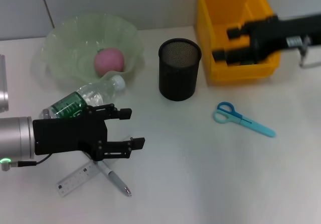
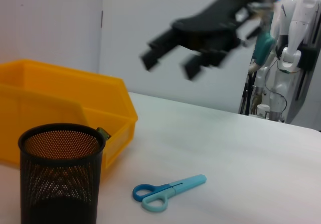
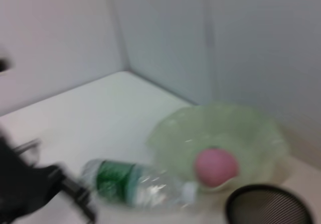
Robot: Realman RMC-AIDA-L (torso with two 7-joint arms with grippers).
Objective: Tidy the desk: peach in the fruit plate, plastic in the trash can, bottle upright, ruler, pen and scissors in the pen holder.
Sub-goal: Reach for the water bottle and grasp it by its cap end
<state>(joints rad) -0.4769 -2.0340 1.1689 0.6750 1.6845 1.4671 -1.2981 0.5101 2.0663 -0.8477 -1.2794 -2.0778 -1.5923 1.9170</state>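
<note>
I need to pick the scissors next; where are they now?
In the head view the blue scissors lie flat on the white desk, on the robot's right side, in front of the yellow bin and right of the black mesh pen holder.

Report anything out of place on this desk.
The bottle lies on its side beside the fruit plate. The scissors, pen and ruler lie loose outside the pen holder.

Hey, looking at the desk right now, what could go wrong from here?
The left gripper, open, hovers over the pen and ruler, which cross each other; it may drag both. The lying bottle beside it could roll if bumped. The right gripper sits over the yellow bin, near its rim.
</note>
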